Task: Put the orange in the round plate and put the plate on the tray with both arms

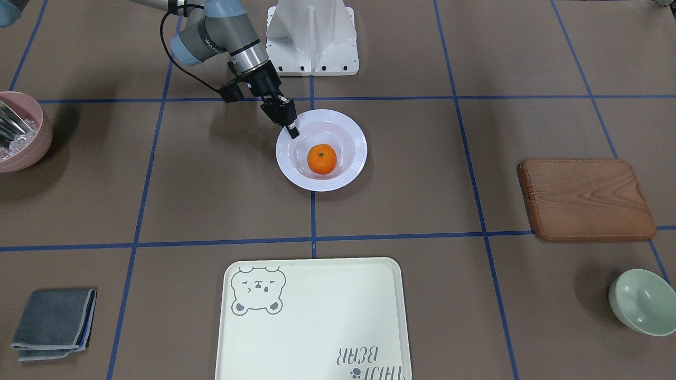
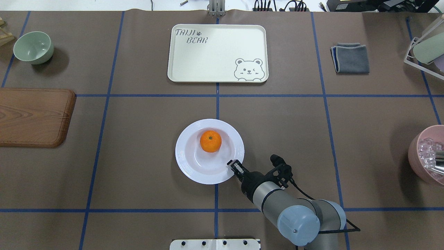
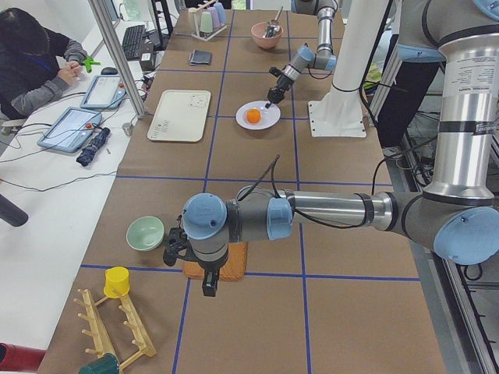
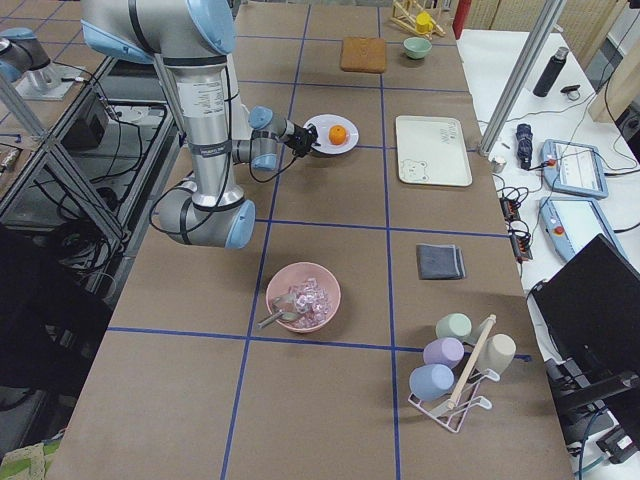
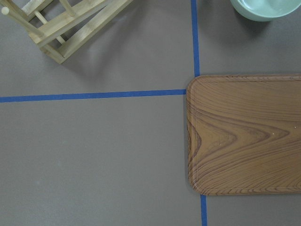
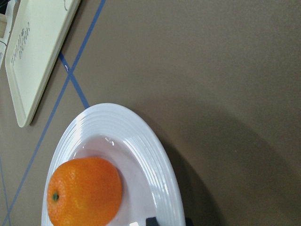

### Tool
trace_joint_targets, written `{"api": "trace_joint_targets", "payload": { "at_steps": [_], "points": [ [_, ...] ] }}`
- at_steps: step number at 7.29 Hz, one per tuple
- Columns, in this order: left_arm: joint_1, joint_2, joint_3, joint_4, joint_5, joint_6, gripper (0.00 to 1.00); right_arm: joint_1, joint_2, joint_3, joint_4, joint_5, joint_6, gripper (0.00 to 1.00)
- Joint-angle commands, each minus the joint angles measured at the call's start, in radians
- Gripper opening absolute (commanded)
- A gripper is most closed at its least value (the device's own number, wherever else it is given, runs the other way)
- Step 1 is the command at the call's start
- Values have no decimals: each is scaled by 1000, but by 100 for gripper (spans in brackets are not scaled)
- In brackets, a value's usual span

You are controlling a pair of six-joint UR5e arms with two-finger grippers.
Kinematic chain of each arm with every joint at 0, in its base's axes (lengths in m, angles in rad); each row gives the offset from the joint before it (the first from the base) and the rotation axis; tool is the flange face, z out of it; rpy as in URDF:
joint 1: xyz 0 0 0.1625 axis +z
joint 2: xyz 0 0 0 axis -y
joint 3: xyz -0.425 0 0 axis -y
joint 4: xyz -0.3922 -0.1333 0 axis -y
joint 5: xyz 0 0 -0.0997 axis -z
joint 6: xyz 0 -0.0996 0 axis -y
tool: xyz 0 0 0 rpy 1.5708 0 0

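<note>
The orange (image 1: 322, 159) (image 2: 210, 141) (image 6: 84, 190) lies in the sunken centre of the white round plate (image 1: 296, 177) (image 2: 184, 163) (image 6: 141, 141), which rests flat on the table's middle. My right gripper (image 1: 291, 130) (image 2: 233, 165) reaches in at a slant and is closing on the plate's rim on the robot's side. The cream bear tray (image 1: 317, 316) (image 2: 218, 55) sits beyond the plate with nothing on it. My left gripper (image 3: 209, 290) hangs over the wooden board's end, far from the plate; I cannot tell whether it is open or shut.
A brown wooden board (image 2: 33, 116) (image 5: 244, 136) and a mint-green bowl (image 2: 33, 47) lie on the left arm's side. A pink bowl (image 2: 426, 154) with ice and a folded grey cloth (image 2: 350, 58) are on the right arm's side. A person sits at the side desk.
</note>
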Motion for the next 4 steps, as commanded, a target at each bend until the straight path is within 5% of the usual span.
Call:
{"api": "trace_joint_targets", "payload": {
  "at_steps": [1, 4],
  "points": [
    [-1, 0, -2, -1, 0, 0, 98, 3, 1, 8, 7, 1, -3, 0],
    [1, 0, -2, -1, -2, 0, 98, 14, 1, 55, 11, -13, 6, 0]
  ]
}}
